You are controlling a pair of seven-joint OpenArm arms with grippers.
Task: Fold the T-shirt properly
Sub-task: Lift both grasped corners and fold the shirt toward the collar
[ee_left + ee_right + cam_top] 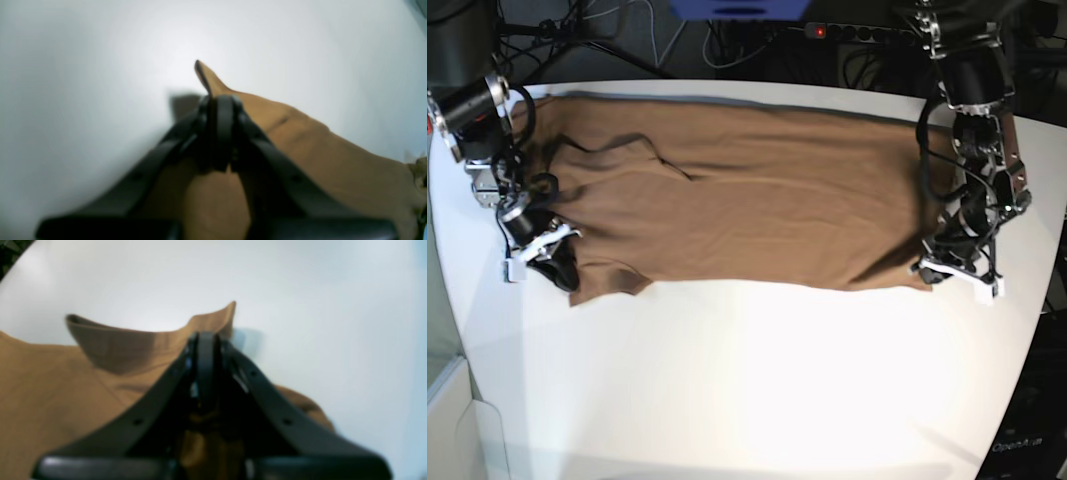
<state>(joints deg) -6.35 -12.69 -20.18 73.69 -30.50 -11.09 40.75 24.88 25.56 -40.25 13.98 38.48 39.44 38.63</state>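
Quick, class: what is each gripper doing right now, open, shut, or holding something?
Left gripper: shut on an edge of the T-shirt.
Right gripper: shut on another edge of the T-shirt.

Both wrist views are soft and smeared, corners darkening and bent by the wide lens, while the base view is sharper, with overhead glare washing out the white worktop (757, 380) at its front.

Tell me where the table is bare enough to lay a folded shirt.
Bare: the wide table strip in front of the T-shirt, between both arms. Crowded: the far half under cloth, with the left gripper and right gripper pinching its near corners.
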